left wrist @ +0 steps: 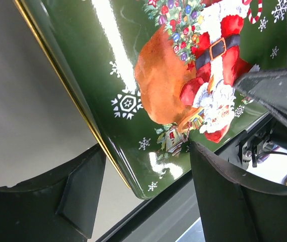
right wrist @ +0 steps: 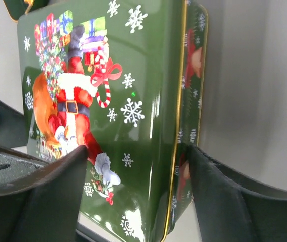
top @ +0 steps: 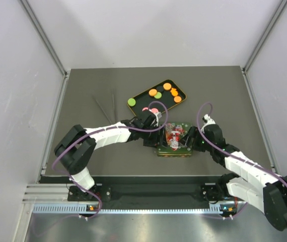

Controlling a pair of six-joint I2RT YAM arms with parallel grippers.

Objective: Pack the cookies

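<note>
Between the fingers of the left end effector (left wrist: 146, 151) sits a corner of the green Santa tin (left wrist: 184, 65). The jaws are spread wide and straddle that gold-trimmed corner with no daylight on either side, so it's got hold of it. The right end effector (right wrist: 138, 151) comes at the tin from the opposite side, also gaping wide. One finger hangs over the printed lid and the other is right by the tin's side wall, and honestly I can't tell if it's touching. The tin is flat on the dark counter (top: 93, 85) between the two arms. The cookies (top: 153, 92), mostly orange with some green and pink, are in the black tray (top: 164, 102) just behind the tin.
</note>
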